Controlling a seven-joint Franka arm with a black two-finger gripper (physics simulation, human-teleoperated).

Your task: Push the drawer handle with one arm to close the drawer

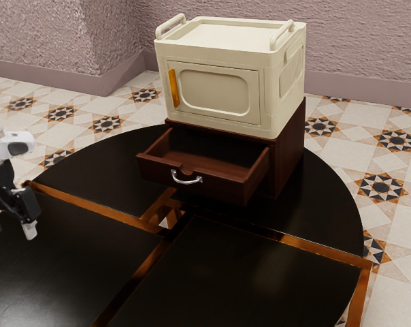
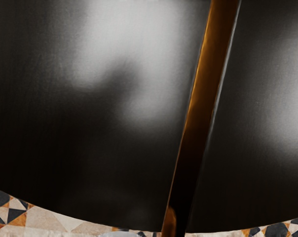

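My gripper (image 1: 13, 227) is at the exterior view's left edge, over the table, its two fingertips apart with nothing between them. The reddish-brown drawer (image 1: 192, 176) stands pulled out of its dark wooden cabinet (image 1: 288, 157), and its inside is visible. A curved silver handle (image 1: 187, 179) is fixed to the middle of the drawer front. A wide gap separates the gripper from the handle.
A cream storage box (image 1: 222, 92) with an orange door handle (image 1: 173, 88) rests on top of the cabinet. The round black table (image 1: 212, 272) has wooden strips; in the wrist view one strip (image 2: 198, 113) crosses the dark tabletop (image 2: 80, 143).
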